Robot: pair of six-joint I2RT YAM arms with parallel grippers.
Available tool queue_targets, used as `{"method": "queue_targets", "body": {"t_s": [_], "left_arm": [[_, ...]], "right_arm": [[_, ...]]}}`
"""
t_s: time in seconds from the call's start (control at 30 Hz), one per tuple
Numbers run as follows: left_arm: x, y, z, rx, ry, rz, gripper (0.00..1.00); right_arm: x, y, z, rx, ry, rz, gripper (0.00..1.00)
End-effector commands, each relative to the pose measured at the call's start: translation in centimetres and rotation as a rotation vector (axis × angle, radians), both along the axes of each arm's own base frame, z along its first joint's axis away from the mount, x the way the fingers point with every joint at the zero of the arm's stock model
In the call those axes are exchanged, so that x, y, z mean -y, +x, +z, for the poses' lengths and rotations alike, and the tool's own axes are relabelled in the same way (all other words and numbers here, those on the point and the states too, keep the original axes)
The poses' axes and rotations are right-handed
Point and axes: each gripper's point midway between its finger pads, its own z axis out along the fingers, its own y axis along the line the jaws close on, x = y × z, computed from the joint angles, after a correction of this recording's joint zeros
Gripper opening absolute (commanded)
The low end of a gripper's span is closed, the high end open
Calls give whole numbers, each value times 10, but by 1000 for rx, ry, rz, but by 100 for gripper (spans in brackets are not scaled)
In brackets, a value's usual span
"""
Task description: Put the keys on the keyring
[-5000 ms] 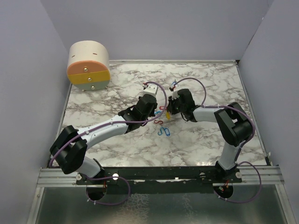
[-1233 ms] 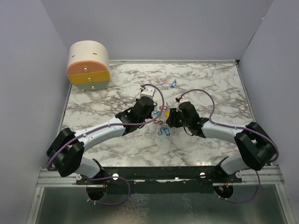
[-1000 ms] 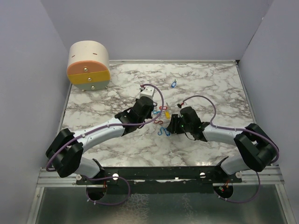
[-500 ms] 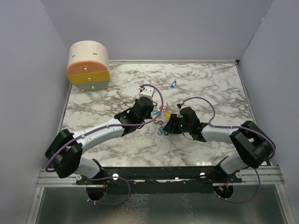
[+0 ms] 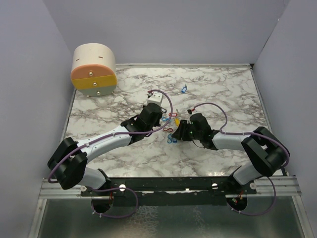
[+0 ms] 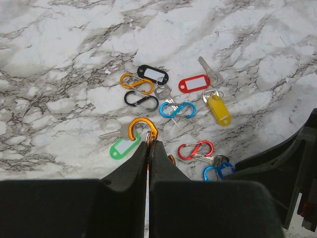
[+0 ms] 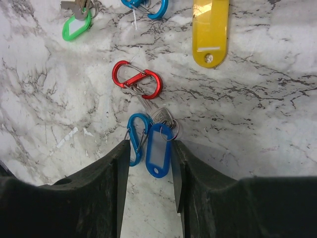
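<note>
Keys with coloured tags and small carabiner keyrings lie scattered mid-table [image 5: 171, 123]. My left gripper [image 6: 149, 145] is shut on an orange carabiner [image 6: 140, 127]; the green-tagged key [image 6: 124, 147] lies on the table. My right gripper [image 7: 150, 148] is low on the marble, open. A blue carabiner [image 7: 136, 139] and the blue-tagged key [image 7: 158, 150] lie between its fingertips [image 7: 121, 158], close against both. A red carabiner [image 7: 137, 79] lies just beyond them. In the top view the left gripper [image 5: 166, 120] and right gripper [image 5: 174, 138] nearly meet.
Near the left gripper lie a black tag [image 6: 152, 74], orange [image 6: 134, 82], black [image 6: 141, 100] and blue [image 6: 177, 109] S-carabiners, a red tag [image 6: 194, 83] and a yellow tag [image 6: 219, 110]. One blue key [image 5: 184, 89] sits farther back. A round drawer box [image 5: 94, 69] stands at the back left corner.
My right gripper has slid a little left toward the blue carabiner and blue tag, its jaws now partly open. The left arm has hardly moved and keeps its hold.
</note>
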Motion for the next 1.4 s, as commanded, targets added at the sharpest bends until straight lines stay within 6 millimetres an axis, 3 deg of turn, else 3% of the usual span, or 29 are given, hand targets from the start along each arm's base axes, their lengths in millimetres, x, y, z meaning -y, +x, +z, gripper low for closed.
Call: {"method": "queue_targets", "body": {"t_s": [0.0,0.27,0.6,1.37], "left_arm": [[-3,1,11,32,-23,4,0],[-4,2,10,30,-21,7,0],[-6,2,8,28,-18,13,0],[-7,3,6,23,-18,15,0]], "right_arm": [[-2,17,7,50,-11,-44,39],[-6,30,12,78,-26,-59,39],[-4,26,1,51,-43,-53,38],[9,28,-6,57,-98,-97,14]]}}
